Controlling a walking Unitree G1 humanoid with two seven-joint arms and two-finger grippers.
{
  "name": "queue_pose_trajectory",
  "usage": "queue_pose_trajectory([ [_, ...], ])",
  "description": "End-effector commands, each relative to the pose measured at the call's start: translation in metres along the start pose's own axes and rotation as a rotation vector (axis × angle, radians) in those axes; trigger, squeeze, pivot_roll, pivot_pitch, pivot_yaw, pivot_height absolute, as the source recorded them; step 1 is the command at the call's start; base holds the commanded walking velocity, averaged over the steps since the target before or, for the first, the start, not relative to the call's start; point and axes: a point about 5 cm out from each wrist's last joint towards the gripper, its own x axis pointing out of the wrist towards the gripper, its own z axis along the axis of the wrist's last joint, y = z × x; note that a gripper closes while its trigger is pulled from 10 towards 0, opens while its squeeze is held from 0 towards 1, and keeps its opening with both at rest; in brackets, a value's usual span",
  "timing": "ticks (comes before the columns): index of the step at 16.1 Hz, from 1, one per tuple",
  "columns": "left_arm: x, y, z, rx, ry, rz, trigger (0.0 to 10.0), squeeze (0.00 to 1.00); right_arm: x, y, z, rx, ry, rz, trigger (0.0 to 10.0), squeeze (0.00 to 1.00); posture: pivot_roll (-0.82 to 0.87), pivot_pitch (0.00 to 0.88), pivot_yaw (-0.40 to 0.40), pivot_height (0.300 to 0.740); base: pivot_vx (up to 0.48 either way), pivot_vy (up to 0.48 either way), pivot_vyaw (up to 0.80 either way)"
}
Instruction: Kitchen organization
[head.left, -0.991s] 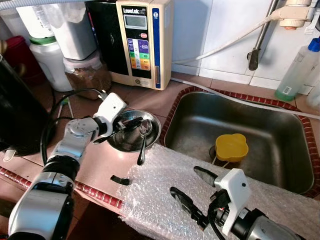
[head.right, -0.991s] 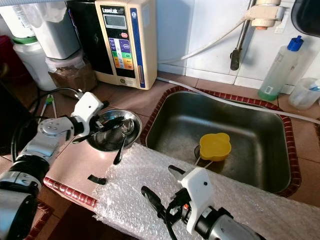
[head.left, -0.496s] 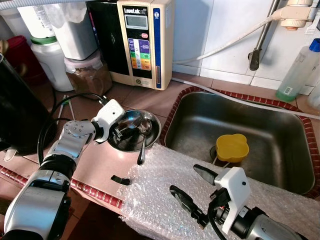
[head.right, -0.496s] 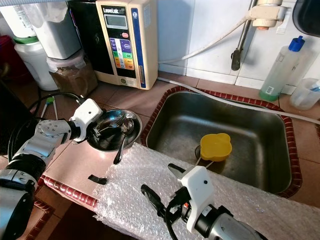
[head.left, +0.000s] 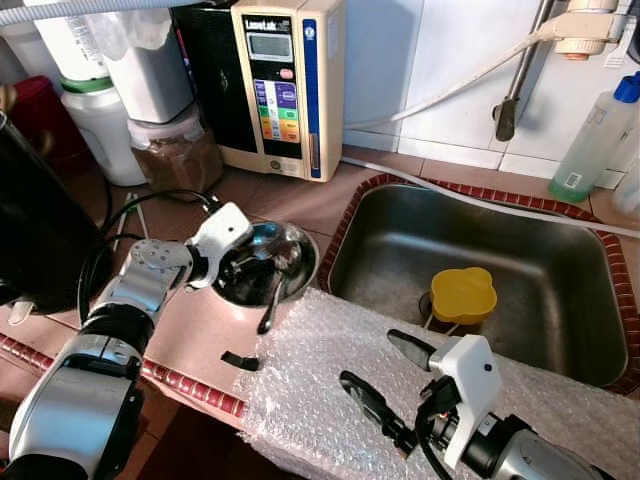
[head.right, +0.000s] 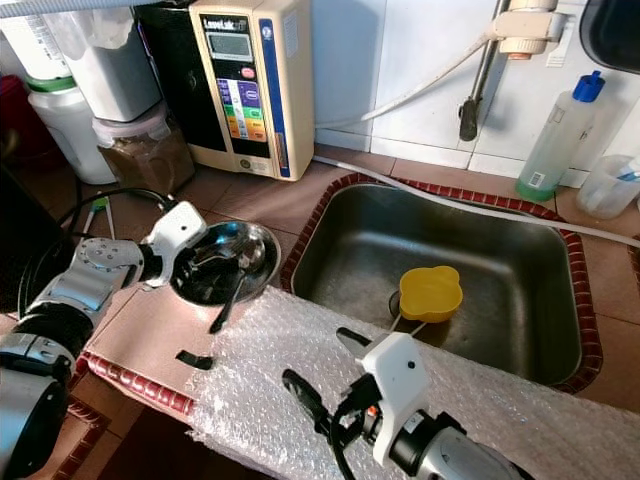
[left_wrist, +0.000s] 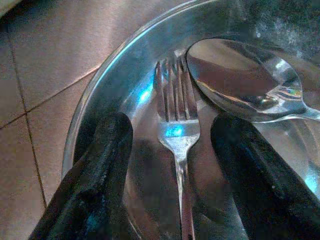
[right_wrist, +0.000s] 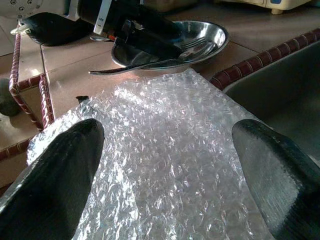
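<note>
Clear bubble wrap (head.left: 400, 370) lies nearest you, draped over the counter edge and up to the sink rim. Your right gripper (head.left: 385, 385) hovers just above it with its fingers spread wide and nothing between them. A small black scrap (head.left: 239, 359) sits on the tile just beside the wrap's left corner.

Beyond the wrap stands the steel bowl (head.left: 300, 262), on the tiled counter (head.left: 190, 330) close to the sink's left rim. Your left gripper (left_wrist: 170, 165) reaches into it. The wrist view shows the fingers (left_wrist: 97, 165) apart and straddling the fork (left_wrist: 176, 117), not yet closed on it. The spoon (left_wrist: 240, 85) rests with its head just beside the fork tines, and its handle (head.left: 270, 308) overhangs the bowl rim towards the wrap.

Risks, as judged from here:
- Steel on steel is slick. Close off-centre and the fork will likely skate sideways along the bowl wall.
- The spoon head is close enough to the tines that one finger could catch both pieces. The overhanging handle could then lever out and fall.
- Press down near the rim and the shallow bowl may tip or slide towards the sink.
- The wrap is loose; a dragged utensil could pull it off the edge.

Further back, a yellow lid (head.left: 463, 294) lies in the sink (head.left: 560, 250). The water machine (head.left: 285, 80) and a jar (head.left: 175, 150) stand against the wall.
</note>
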Motion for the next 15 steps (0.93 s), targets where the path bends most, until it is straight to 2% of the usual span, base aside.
queue_pose_trajectory([
  [1, -0.0013, -0.0021, -0.0166, -0.037, 0.098, -0.015, 0.0, 0.00, -0.0007, 0.0005, 0.0021, -0.008, -0.012, 0.003, 10.0, 0.00, -0.08, 0.062, 0.099, 0.740, 0.000, 0.000, 0.00],
  [6, -0.0013, 0.0019, -0.0214, -0.097, 0.173, 0.043, 0.0, 0.00, -0.0014, 0.0016, 0.0026, 0.002, -0.022, 0.006, 10.0, 0.00, -0.07, 0.062, 0.102, 0.740, 0.000, 0.000, 0.00],
  [9, 0.0019, -0.0024, -0.0229, -0.118, 0.191, 0.027, 0.0, 0.00, -0.0010, 0.0015, 0.0038, 0.002, -0.027, 0.004, 10.0, 0.00, -0.08, 0.063, 0.103, 0.740, 0.000, 0.000, 0.00],
  [13, 0.0025, -0.0028, -0.0238, -0.136, 0.194, 0.036, 0.0, 0.00, -0.0006, 0.0013, 0.0041, 0.001, -0.028, 0.004, 10.0, 0.00, -0.08, 0.061, 0.103, 0.740, 0.000, 0.000, 0.00],
  [15, 0.0029, 0.0005, -0.0201, -0.140, 0.168, 0.082, 0.0, 0.00, -0.0005, 0.0009, 0.0047, 0.000, -0.030, 0.003, 10.0, 0.00, -0.08, 0.060, 0.102, 0.740, 0.000, 0.000, 0.00],
])
